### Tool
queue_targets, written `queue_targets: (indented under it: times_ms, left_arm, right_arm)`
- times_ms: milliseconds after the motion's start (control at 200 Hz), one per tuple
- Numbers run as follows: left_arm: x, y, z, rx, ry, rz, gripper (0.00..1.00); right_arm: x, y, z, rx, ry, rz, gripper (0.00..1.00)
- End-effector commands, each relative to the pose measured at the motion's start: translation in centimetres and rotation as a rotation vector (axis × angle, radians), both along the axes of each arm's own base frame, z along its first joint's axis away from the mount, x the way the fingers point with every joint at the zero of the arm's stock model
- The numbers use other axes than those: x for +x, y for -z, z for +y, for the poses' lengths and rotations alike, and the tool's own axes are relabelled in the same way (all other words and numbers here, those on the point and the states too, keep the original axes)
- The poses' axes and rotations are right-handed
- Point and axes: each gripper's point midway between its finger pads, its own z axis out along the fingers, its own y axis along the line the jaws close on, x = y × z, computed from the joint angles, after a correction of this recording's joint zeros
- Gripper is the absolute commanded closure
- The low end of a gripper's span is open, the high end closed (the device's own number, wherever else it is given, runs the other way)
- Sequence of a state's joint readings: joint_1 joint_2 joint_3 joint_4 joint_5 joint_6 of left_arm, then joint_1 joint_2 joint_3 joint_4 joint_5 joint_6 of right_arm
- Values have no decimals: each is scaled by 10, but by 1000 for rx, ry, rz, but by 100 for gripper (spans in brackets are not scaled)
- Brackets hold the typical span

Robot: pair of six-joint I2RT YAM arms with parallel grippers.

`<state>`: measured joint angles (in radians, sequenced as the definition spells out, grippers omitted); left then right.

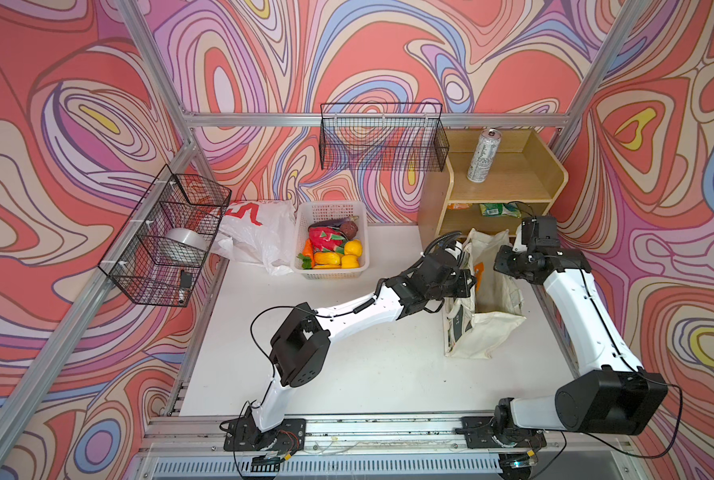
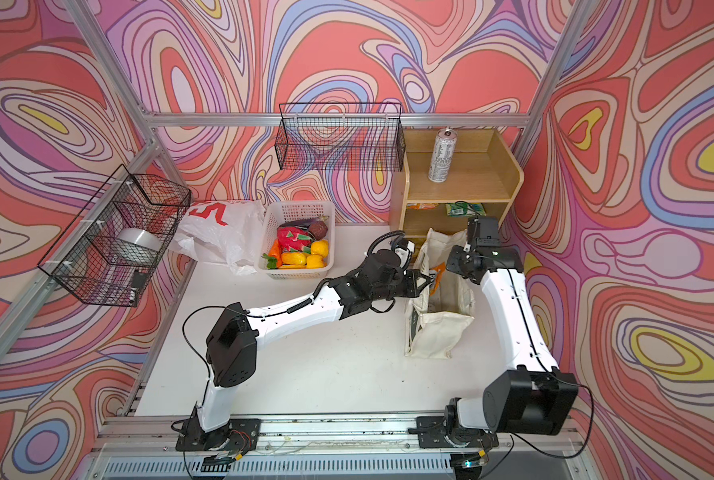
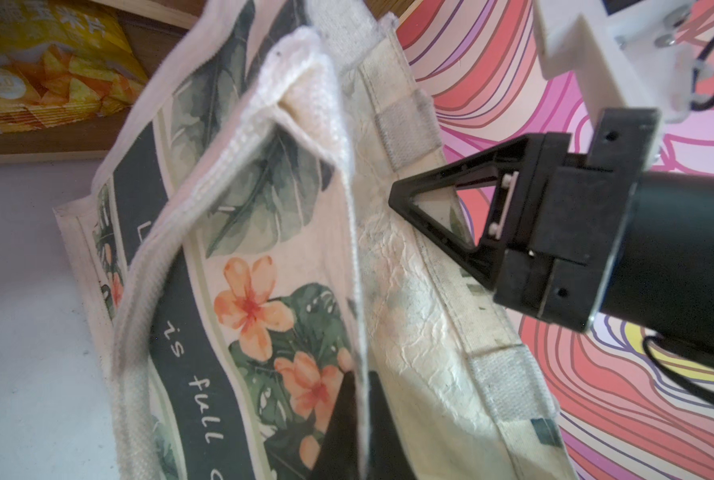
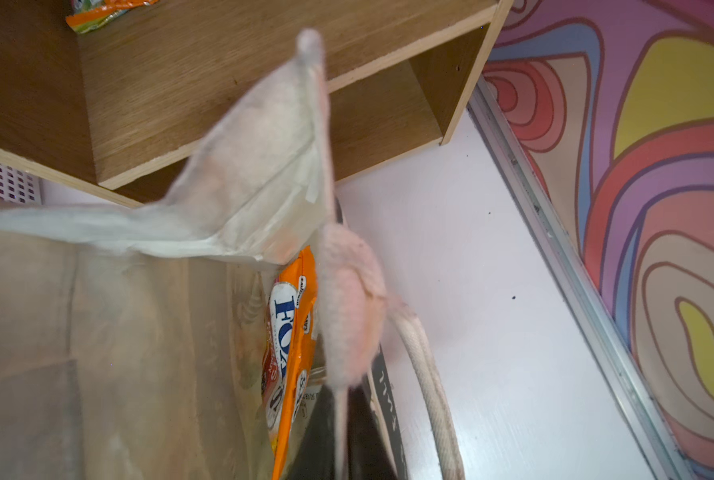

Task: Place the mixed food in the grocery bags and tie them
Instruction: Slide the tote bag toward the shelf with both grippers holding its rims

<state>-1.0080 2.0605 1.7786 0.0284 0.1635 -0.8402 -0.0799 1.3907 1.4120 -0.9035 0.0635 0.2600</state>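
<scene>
nearest you, the white table (image 1: pixel 347 374) carries two arms and two bags. one bag, the cream canvas tote (image 1: pixel 484 328), stands on the right half of the table with its mouth up. the mouth's long axis runs from you toward the wooden shelf (image 1: pixel 509 183). your left gripper (image 3: pixel 357 415) reaches across to the tote's left rim, and its fingers are closed on that edge with the fabric pinched between them. your right gripper (image 4: pixel 340 436) is at the far right rim. the cloth runs between its fingers, but the wrist view is blurred there and you cannot tell whether they clamp it. one orange snack packet (image 4: pixel 293 353) stands on end inside the tote, long axis up.

farther back on the left, the white lattice basket (image 1: pixel 332 272) holds one pink dragon fruit (image 1: pixel 326 241), one carrot (image 1: pixel 308 249), one eggplant (image 1: pixel 330 224) and three yellow pieces (image 1: pixel 353 248). just beside it lies the second bag, the white plastic bag (image 1: pixel 255 237), slumped with its red letters up.

farthest from you, the shelf's lower level holds two packets, a yellow-orange packet (image 1: pixel 463 205) and a green packet (image 1: pixel 499 210). one silver can (image 1: pixel 483 156) stands upright on top.
</scene>
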Motion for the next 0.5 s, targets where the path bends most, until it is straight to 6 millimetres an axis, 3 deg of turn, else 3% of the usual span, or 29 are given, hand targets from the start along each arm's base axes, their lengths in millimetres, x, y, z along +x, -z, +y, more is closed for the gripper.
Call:
queue_targets:
  times_ms: [0,105,280,366,496]
  left_arm:
    - [2,-34,-5,-56,9,-83,78]
    - [0,-38,0,-36,35,-115,66]
    - [-1,-49,20,-26,64,-147,57]
    - [-1,-60,34,-4,75,-177,56]
    - [-2,-72,61,57,80,-213,55]
  right_arm:
    - [2,-4,-3,-10,3,-35,77]
    - [-6,-4,1,9,-4,-38,65]
    - [-22,-3,4,21,1,-44,65]
    - [-27,-2,2,13,6,-40,71]
    - [-30,-1,-1,-4,17,-43,99]
